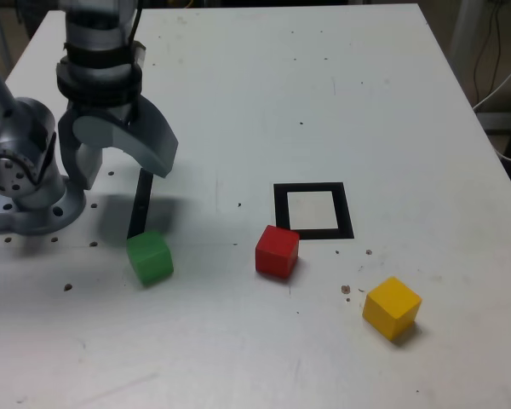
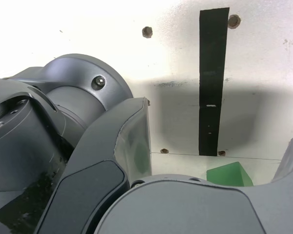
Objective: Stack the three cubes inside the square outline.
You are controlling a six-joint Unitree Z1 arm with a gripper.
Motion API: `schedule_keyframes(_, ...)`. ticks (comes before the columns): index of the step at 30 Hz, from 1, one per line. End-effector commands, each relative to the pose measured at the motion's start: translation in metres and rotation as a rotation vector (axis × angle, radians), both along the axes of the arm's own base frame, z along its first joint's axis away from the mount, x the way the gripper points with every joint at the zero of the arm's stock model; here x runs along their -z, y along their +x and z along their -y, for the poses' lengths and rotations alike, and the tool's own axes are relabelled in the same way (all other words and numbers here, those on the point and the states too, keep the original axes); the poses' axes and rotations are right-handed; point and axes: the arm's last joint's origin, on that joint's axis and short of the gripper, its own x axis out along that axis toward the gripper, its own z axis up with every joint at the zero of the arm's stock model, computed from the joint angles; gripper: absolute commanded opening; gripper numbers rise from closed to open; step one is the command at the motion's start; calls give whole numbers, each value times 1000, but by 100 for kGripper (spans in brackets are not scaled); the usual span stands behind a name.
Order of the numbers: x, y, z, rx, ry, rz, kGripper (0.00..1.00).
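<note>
Green cubes: 1, on the table just beside the end of the black strip
Red cubes: 1, near the square outline's lower left corner in the exterior view
Yellow cubes: 1, at the exterior view's right, apart from the red
Square outlines: 1, flat, 0 cubes inside
Black strips: 1, straight
Grippers: 1, spread wide above the table, pinching 0 cubes

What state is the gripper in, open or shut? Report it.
Open: the gripper hangs with its jaws spread well apart, and bare table shows between them.
</note>
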Motion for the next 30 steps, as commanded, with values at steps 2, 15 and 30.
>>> schedule_keyframes(2,0,1,0,-3,-1,6,99)
schedule_keyframes(15,-24,33,14,44,-2,79,99)
schedule_keyframes(30,-64,110,62,133,45,123,99)
